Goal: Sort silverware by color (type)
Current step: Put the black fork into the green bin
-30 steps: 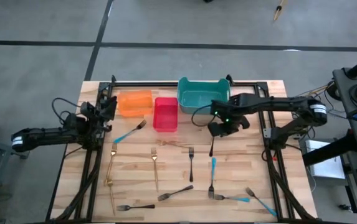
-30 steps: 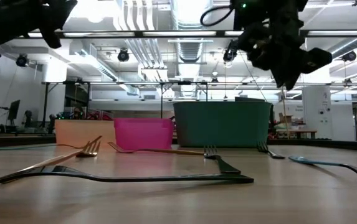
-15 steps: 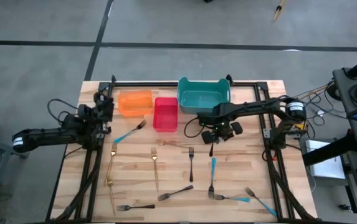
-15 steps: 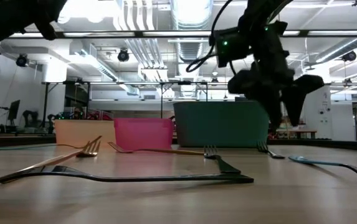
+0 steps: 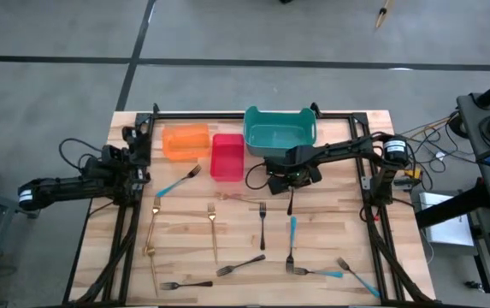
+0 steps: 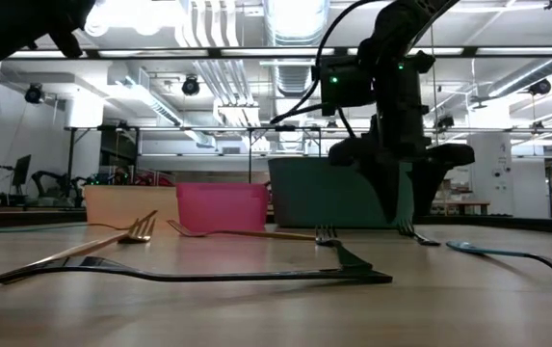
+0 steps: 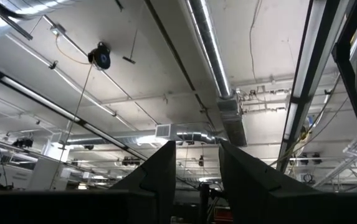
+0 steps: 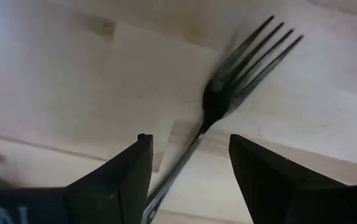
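Lying nearest in the low view, a dark grey fork (image 6: 208,275) stretches across the wooden tabletop (image 6: 276,318), with a gold fork (image 6: 83,246) at its left and a blue-handled fork (image 6: 507,255) at its right. More forks are spread over the front half of the tabletop in the high view. Farther back, the right tool (image 5: 290,184) hangs low over another dark fork (image 8: 228,99), its fingers (image 8: 125,171) open on both sides of the handle, holding nothing. Behind it stand the orange bin (image 5: 185,141), the red bin (image 5: 227,156) and the teal bin (image 5: 280,130) in one row. The left tool (image 5: 138,154) waits at the left edge, pointing up; I cannot tell if it is open.
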{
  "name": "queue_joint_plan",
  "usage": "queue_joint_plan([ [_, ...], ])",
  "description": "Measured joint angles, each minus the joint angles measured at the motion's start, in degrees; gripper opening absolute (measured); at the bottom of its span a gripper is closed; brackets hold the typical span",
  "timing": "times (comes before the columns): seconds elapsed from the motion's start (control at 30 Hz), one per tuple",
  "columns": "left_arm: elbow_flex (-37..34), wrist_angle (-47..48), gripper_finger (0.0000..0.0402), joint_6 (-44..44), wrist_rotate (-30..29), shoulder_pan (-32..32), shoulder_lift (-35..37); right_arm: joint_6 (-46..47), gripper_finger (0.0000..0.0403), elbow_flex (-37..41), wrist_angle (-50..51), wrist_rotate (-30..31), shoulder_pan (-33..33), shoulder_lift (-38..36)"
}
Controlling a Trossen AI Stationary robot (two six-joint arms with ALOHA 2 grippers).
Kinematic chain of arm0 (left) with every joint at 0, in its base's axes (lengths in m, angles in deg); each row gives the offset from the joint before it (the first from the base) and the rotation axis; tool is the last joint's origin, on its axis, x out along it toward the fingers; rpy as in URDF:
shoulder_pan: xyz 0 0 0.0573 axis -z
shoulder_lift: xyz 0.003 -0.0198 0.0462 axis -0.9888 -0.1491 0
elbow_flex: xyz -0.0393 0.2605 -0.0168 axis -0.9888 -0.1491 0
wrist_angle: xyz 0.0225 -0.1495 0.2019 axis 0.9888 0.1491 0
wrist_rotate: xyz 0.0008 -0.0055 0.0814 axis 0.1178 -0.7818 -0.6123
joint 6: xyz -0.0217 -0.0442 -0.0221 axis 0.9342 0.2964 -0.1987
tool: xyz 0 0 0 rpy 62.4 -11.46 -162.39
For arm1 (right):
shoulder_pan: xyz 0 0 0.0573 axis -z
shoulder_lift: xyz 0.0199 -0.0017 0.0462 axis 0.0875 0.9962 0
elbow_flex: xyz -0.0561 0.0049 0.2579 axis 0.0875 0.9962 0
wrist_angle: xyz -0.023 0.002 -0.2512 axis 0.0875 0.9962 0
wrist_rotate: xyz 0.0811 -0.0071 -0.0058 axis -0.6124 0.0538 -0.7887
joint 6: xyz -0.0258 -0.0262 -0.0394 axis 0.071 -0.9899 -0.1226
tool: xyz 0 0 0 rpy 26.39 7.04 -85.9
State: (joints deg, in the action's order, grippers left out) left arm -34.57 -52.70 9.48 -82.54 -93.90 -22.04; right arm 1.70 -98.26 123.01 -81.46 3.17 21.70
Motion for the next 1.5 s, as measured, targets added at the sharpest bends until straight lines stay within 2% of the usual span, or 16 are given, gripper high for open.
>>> queue_joint_plan([
  [0.63, 0.0, 0.0, 0.0103, -0.7, 0.0, 0.0, 0.2, 4.6, 0.019, 8.7, -9.5, 3.4, -1.9, -0.3],
  [0.77, 0.0, 0.0, 0.0103, -0.9, 0.0, 0.0, 0.2, 4.5, 0.0145, 8.7, -9.3, 4.0, -2.3, -0.2],
  [1.0, 0.0, 0.0, 0.0103, -0.9, 0.0, 0.0, 0.2, 2.8, 0.0021, 8.7, -9.2, 5.0, -2.8, -0.1],
  [1.27, 0.0, 0.0, 0.0103, -0.9, 0.0, 0.0, 0.2, -0.7, 0.0013, 7.0, -6.3, 4.7, -2.9, -1.8],
  [1.5, 0.0, 0.0, 0.0103, -0.9, -0.1, 0.0, 0.2, -8.7, 0.0012, 4.0, -4.3, 0.3, -3.0, -8.6],
])
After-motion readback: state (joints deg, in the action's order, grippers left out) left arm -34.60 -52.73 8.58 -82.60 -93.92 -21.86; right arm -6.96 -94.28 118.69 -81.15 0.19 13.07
